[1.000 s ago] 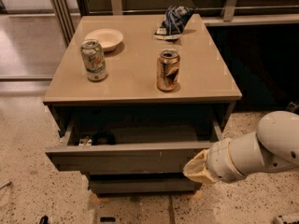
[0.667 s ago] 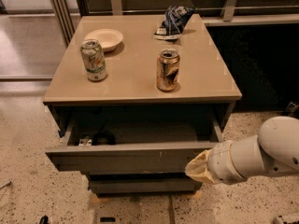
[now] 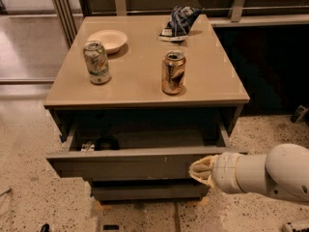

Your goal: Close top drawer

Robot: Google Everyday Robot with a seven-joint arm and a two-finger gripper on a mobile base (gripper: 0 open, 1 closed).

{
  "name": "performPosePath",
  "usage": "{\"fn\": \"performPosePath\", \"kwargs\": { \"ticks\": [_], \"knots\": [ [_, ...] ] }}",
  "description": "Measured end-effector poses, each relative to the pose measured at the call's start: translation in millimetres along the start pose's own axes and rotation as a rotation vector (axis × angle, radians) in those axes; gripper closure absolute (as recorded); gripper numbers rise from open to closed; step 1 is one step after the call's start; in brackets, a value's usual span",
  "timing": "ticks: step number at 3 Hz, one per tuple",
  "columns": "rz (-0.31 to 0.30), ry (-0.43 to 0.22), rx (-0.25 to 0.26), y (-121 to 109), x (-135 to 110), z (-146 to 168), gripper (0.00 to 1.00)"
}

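The top drawer point(image 3: 125, 164) is a wide grey-taupe drawer with a flat front. It stands pulled out from under the tabletop, and dark items lie inside at the left. My gripper point(image 3: 199, 170) comes in from the right on a thick white arm. Its tan tip rests at the drawer front, right of centre.
On the tan tabletop point(image 3: 140, 86) stand a green-white can point(image 3: 97, 62) and a brown can point(image 3: 173, 72). A white bowl point(image 3: 107, 39) and a dark crumpled bag point(image 3: 179, 21) lie at the back. A lower drawer point(image 3: 145, 191) sits beneath. Speckled floor lies all around.
My gripper and arm have stayed at the drawer front, shifting very slightly. The drawer stands about as far out as before.
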State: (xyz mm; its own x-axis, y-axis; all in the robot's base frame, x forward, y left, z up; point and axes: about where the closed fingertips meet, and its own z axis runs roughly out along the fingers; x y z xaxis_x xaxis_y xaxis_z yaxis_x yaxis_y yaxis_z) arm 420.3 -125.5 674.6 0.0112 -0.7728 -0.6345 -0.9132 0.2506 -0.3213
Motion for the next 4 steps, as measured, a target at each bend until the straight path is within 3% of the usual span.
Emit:
{"fn": "performPosePath", "kwargs": {
  "ticks": [1, 4],
  "knots": [
    [-0.063, -0.043, 0.068, -15.5, -1.4, 14.5, 1.0],
    [-0.114, -0.084, 0.138, -55.0, -3.4, 50.6, 1.0]
  ]
}}
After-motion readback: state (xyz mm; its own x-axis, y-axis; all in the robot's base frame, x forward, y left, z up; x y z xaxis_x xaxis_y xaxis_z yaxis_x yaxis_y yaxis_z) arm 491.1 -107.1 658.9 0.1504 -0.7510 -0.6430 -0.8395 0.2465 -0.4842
